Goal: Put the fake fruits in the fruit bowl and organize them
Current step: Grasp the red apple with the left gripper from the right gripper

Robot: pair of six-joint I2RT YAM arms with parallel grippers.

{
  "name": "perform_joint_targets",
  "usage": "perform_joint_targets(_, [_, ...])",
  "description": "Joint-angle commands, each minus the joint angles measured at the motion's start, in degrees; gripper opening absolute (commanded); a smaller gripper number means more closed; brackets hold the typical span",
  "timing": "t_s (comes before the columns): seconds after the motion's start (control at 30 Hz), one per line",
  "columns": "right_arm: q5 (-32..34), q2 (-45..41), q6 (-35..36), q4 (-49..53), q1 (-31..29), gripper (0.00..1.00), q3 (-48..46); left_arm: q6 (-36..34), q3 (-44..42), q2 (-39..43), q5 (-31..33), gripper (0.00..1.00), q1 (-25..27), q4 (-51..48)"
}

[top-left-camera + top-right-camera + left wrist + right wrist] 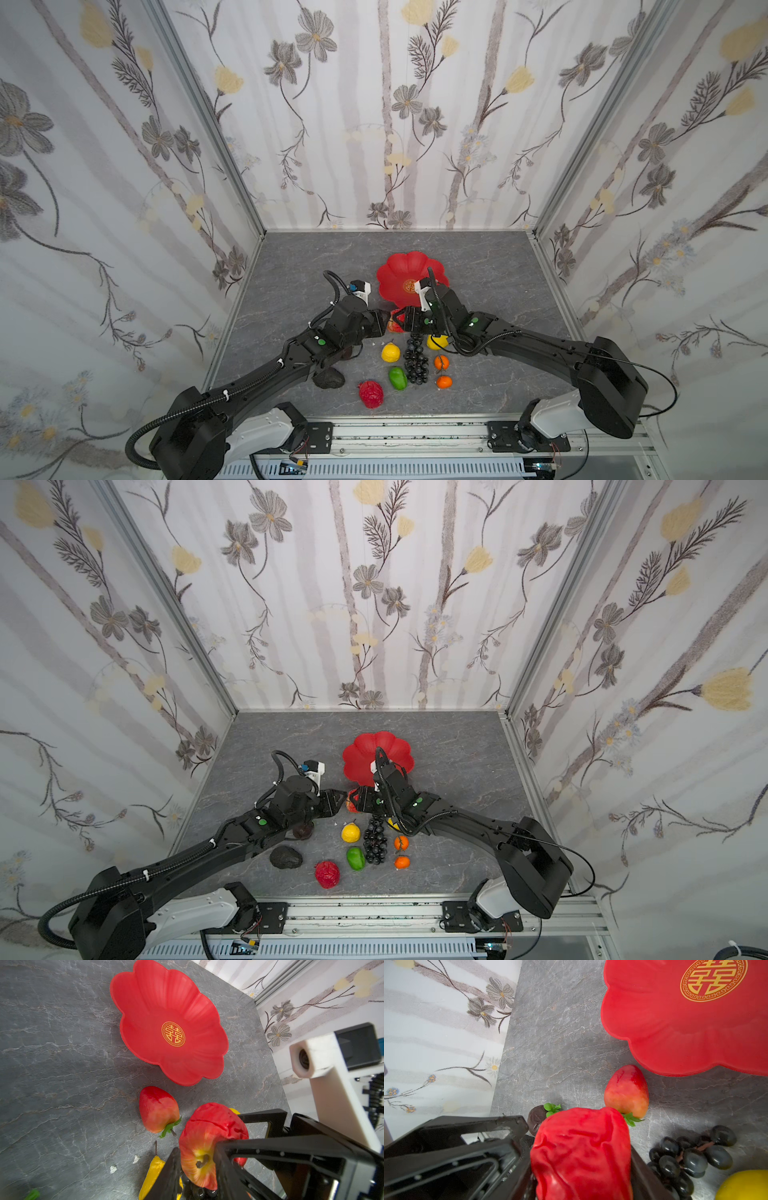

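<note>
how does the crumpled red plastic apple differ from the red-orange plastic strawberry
The crumpled red plastic apple is clamped in the right gripper; the smooth red-orange plastic strawberry lies on the grey table. The apple has a dark stem in a yellow hollow; the strawberry has green leaves. Both are outside the red bowl.

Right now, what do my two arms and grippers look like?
The left arm and right arm are black, with white base joints and green dots on the links. A ribbed black hose runs along the left arm, and a thin black cable loops off the right. Each wrist carries a white camera block. The left gripper and right gripper are black, with open-framed fingers.
</note>
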State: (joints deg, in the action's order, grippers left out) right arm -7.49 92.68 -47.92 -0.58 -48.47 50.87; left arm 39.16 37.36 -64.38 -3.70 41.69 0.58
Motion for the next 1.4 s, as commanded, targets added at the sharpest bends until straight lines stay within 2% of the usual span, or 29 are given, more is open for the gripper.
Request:
perform_joint_targets(0.0, [0.0, -0.3, -1.0, -3.4, 0.0, 0.54, -0.2, 0.5, 0.4, -0.2, -0.7, 0.29, 0.0, 0.9])
perform_joint_targets(0.5, [-0.3, -2.3, -1.1, -4.5, 0.0, 0.53, -0.3, 1.3, 0.5, -1.5, -1.9, 0.24, 0.0, 2.0])
perform_joint_targets(1.1, [0.7, -1.7, -1.3, -4.4, -0.1, 0.53, -0.1, 2.0, 0.5, -1.0, -3.4, 0.08, 0.0, 2.5])
perform_joint_targets(1.37, [1.2, -1.8, -1.3, -3.9, -0.1, 0.57, 0.0, 2.0, 1.2, -1.5, -3.6, 0.00, 0.0, 2.4])
